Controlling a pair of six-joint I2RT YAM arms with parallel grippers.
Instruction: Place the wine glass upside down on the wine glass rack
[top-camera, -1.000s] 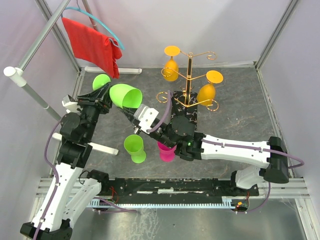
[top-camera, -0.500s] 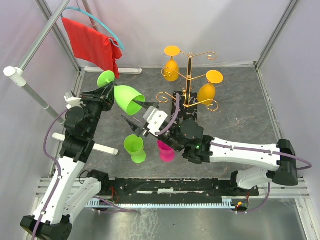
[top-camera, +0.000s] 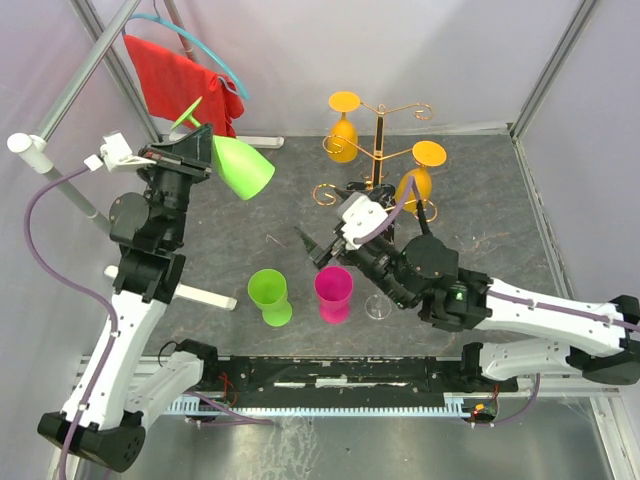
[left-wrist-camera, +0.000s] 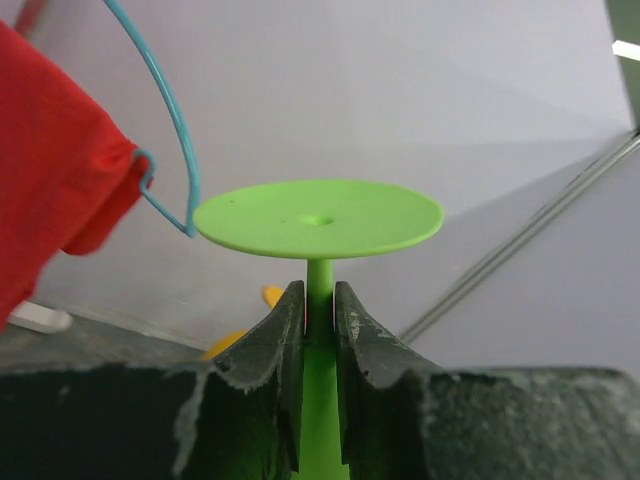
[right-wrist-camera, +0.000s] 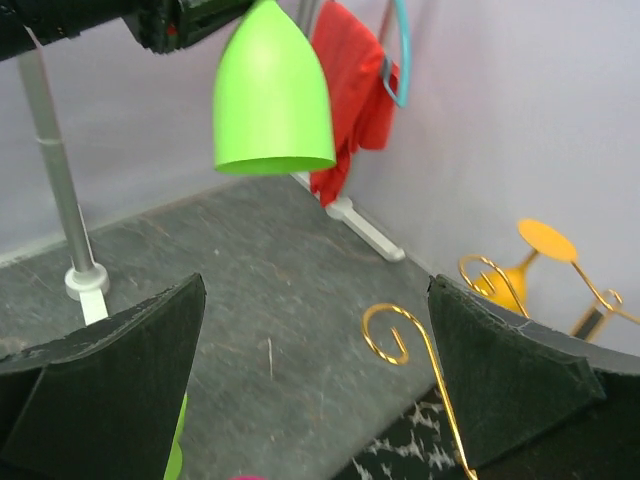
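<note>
We count five coloured glasses, one rack, one cloth and two grippers. Two orange glasses (top-camera: 343, 138) hang foot-up on the rack (top-camera: 377, 150), which stands near the middle of the table. A pink glass (top-camera: 333, 291) and a second green glass (top-camera: 268, 295) stand side by side near the near edge.

The left gripper (left-wrist-camera: 320, 300) has its jaws nearly closed, clamping the stem of the green glass (top-camera: 243, 167) just under its foot. We see this glass in the air over the far left corner, foot up and mouth down, a little tilted. It is close to the red cloth (top-camera: 180, 85) on its blue hanger (top-camera: 215, 55) and well apart from the rack.

The right gripper (top-camera: 320, 247) hangs over the table's middle, beside the rack's base. Its jaws are spread wide and we see nothing between them.
</note>
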